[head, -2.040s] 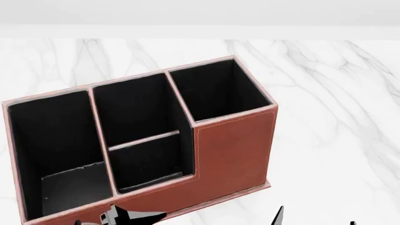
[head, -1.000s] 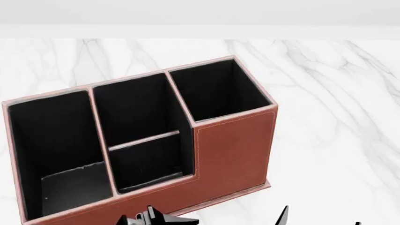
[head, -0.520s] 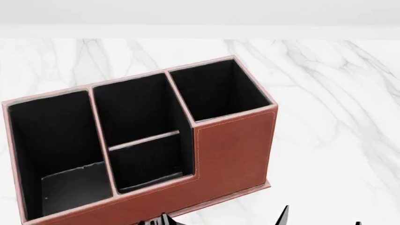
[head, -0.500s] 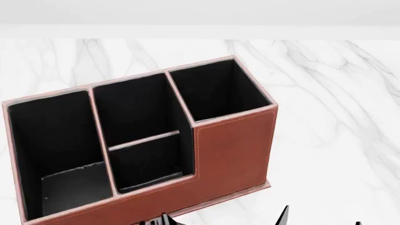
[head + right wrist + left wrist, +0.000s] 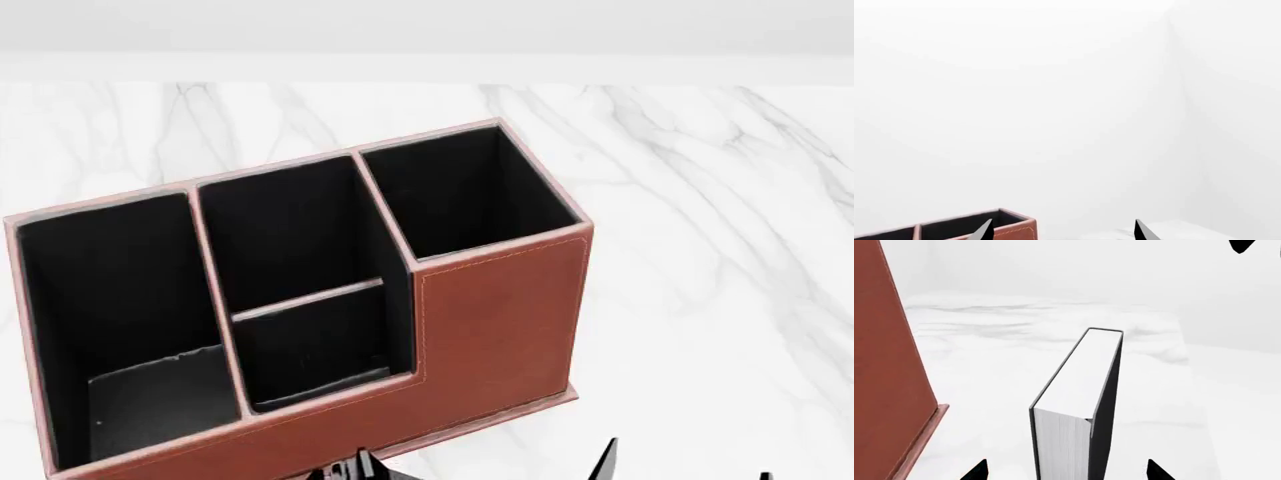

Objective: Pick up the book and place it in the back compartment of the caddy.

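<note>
Book [image 5: 1074, 405] upright, left end effector [image 5: 1064, 471] straddling it

white marble table [image 5: 721, 250] w/ grey veins, reddish-brown caddy [image 5: 494, 320] sitting directly on it, black book [image 5: 1077, 405] standing upright on tabletop just beside caddy's outer wall, not touching

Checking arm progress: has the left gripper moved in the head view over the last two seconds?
Yes. The left gripper has slid rightward along the near wall of the reddish-brown leather-look caddy, from under its left cell toward the middle.
</note>
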Controlling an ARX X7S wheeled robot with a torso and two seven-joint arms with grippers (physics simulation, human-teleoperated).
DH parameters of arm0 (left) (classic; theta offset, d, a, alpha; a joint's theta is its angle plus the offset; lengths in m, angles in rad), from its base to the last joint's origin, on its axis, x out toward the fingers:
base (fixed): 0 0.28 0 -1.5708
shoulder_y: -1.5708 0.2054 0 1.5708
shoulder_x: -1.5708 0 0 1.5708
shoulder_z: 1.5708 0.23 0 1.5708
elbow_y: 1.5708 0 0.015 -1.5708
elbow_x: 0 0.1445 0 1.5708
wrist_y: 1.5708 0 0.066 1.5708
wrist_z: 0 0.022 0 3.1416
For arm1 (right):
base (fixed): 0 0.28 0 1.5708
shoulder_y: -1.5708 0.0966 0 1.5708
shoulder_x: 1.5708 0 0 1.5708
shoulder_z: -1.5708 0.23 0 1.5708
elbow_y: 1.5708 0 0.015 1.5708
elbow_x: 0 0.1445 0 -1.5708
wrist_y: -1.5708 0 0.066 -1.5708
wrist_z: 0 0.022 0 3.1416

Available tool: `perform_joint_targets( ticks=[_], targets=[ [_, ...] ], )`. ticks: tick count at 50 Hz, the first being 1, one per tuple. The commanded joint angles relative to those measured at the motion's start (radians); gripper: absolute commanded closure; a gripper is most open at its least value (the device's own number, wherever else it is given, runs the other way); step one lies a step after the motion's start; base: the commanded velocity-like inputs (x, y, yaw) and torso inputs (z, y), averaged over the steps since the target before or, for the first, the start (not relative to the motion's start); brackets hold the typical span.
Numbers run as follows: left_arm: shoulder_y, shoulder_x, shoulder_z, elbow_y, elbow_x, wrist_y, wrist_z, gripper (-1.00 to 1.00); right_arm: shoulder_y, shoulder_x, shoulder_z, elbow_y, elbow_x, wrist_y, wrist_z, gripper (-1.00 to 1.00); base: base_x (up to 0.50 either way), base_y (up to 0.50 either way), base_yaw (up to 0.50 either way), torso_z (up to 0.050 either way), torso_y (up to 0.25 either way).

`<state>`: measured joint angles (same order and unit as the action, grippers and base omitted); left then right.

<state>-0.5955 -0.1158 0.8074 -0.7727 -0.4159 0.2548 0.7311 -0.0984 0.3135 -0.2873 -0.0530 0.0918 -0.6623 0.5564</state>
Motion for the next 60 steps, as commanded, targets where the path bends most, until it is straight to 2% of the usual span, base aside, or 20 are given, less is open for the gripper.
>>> perform_joint_targets(
  ticks=[1,13,60],
  targets=[
    [-0.005,-0.011,0.009,0.038,0.002,-0.025,-0.017,-1.00,-0.001,0.003,-0.002,-0.001,0.001,-0.003,0.002,-1.00,0.00,0.00,0.00,0.000,0.000],
    [-0.021,-0.007,0.015,0.028,0.005,-0.029,-0.021,-1.00,0.004,0.002,-0.006,0.006,0.000,-0.004,0.004,-1.00,0.00,0.00,0.00,0.000,0.000],
    [-0.113,0.092,0.042,-0.208,-0.007,0.041,0.017,-1.00,-0.004,0.017,-0.013,-0.016,0.009,-0.001,0.012,-1.00,0.00,0.00,0.00,0.000,0.000]
  ],
)
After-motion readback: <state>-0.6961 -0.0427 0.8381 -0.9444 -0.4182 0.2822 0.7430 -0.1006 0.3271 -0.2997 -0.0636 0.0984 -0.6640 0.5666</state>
